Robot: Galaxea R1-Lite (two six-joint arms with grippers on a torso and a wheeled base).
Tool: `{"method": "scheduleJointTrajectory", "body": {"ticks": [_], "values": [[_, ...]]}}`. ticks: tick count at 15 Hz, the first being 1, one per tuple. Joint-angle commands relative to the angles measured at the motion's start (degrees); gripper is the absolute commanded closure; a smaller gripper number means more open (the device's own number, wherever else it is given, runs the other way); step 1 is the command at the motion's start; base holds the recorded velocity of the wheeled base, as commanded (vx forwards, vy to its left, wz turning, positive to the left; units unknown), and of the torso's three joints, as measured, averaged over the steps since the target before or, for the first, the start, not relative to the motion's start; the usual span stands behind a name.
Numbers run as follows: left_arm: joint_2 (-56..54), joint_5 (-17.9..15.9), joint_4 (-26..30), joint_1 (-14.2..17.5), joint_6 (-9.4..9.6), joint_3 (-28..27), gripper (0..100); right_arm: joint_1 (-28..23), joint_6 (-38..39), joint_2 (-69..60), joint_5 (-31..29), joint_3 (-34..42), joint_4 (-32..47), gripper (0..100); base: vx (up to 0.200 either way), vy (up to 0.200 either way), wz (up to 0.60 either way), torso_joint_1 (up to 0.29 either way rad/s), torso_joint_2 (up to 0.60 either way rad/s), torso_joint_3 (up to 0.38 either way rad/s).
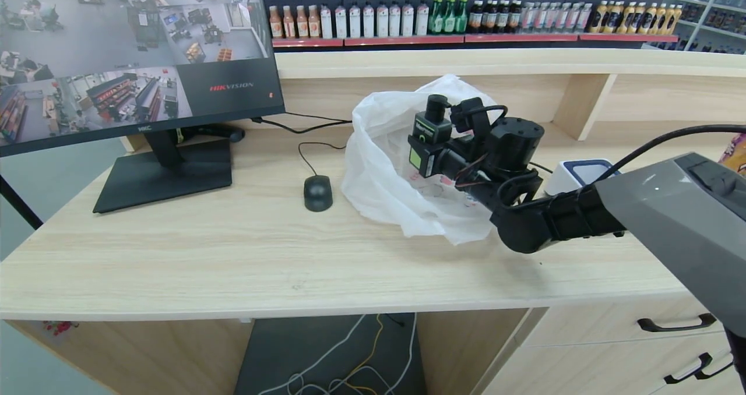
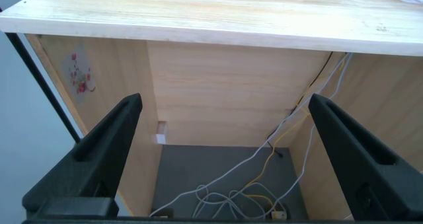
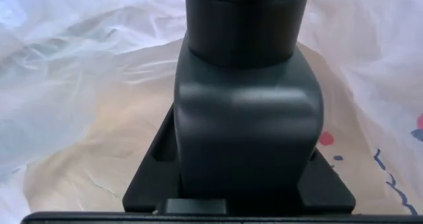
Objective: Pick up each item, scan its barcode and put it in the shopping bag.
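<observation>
Because the task ends with each item going into the shopping bag [image 1: 382, 173], the right arm stretches across the bench [image 1: 233, 249] and the right gripper [image 1: 421, 157] sits at the bag's open mouth, low among its folds. That gripper is clenched on something. In the right wrist view a dark grey block [image 3: 246, 138] with a round black top sits close before the camera, with the bag's inside behind it. It is most likely the item that the gripper holds.

The bag stands on the bench between the mouse [image 1: 317, 192] and the white scanner [image 1: 577, 176], close enough to the scanner that a scanned item needs only a short carry. It is thin white plastic, crumpled and half see-through, slumped open towards the robot, with faint red and blue print on the inside [image 3: 79, 85].

The left gripper [image 2: 225, 105] hangs released, jaws wide apart and holding nothing, in front of the bench edge and facing the cables in the knee space, probably parked out of the way
</observation>
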Motion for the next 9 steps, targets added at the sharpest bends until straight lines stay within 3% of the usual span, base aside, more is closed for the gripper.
{"method": "scheduleJointTrajectory", "body": {"ticks": [1,9], "values": [[-0.02,0.00,-0.02,-0.06,0.00,0.00,0,0.28,-0.50,1.51,0.01,0.21,-0.88,100,0.000,0.000,0.00,0.000,0.00,0.000],[-0.02,0.00,-0.02,-0.06,0.00,0.00,0,0.99,-1.81,3.80,0.28,-0.05,-2.11,100,0.000,0.000,0.00,0.000,0.00,0.000]]}}
